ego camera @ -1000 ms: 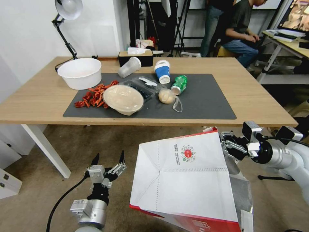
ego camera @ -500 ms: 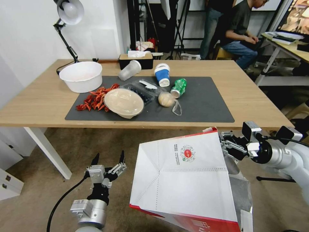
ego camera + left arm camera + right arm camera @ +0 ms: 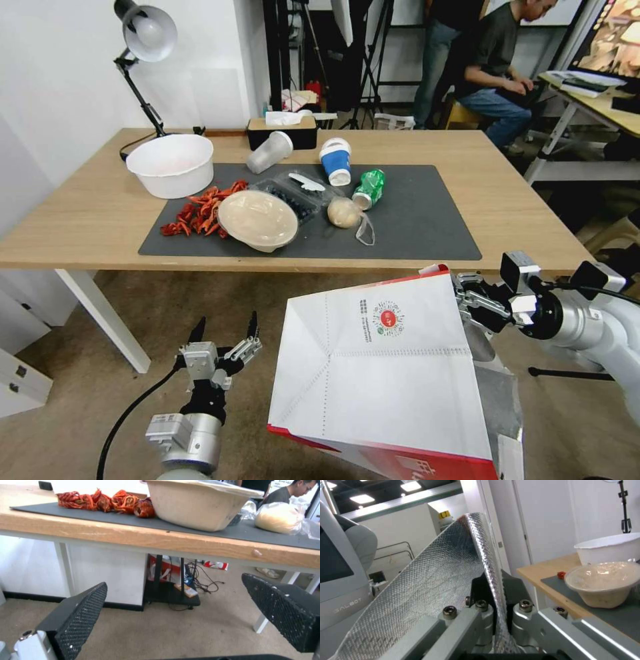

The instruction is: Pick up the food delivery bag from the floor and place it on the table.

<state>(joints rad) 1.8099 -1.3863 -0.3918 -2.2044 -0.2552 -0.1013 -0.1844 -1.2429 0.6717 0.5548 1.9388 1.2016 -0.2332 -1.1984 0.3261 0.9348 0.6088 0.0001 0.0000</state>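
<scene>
One food delivery bag, lower centre, pinched by right gripper; left gripper spread, idle; table lower in frame than before, body rising.

Bright even indoor light, soft shadows, head view edges bowed, wrist views blurry

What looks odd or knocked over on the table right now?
On the table, a green can and a clear cup lie tipped over, and red scraps are strewn loose across the dark mat beside the covered bowl.
</scene>
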